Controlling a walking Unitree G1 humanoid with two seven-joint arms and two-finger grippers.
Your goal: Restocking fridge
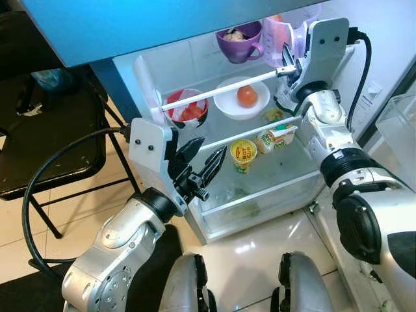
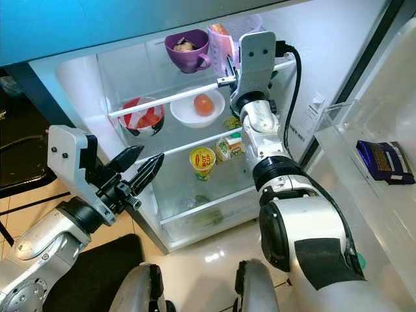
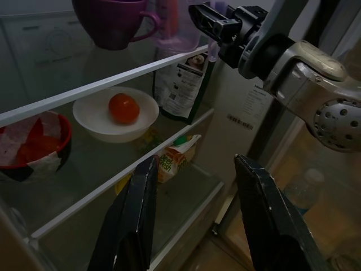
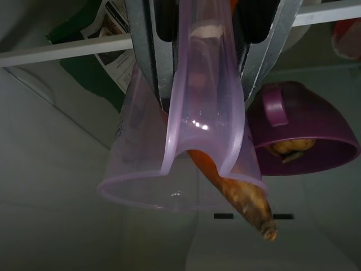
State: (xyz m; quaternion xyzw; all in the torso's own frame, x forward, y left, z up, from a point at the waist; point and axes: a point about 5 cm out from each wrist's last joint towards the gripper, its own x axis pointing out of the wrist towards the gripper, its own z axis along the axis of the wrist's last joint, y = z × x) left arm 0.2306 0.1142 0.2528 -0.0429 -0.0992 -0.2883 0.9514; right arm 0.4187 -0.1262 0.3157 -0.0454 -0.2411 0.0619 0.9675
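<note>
The fridge [image 1: 162, 71] stands open before me. My right gripper [image 1: 289, 62] reaches onto the top shelf, shut on the handle of a clear pink jug [image 4: 192, 141] with a carrot [image 4: 240, 195] in it. The jug [image 2: 221, 40] stands next to a purple mug [image 1: 240, 42]. On the middle shelf are a white bowl [image 1: 227, 107] holding a tomato [image 1: 247, 96] and a red bowl [image 1: 187, 107]. Below stand a yellow cup [image 1: 244, 155] and a small carton [image 1: 276, 138]. My left gripper [image 1: 209, 148] hangs open and empty in front of the lower shelf.
A black folding chair [image 1: 52, 143] stands at the left beside the blue fridge door [image 1: 130, 26]. A clear bin [image 2: 344, 130] with a blue packet [image 2: 383, 161] is at the right. The crisper drawer [image 1: 260, 201] closes the fridge bottom.
</note>
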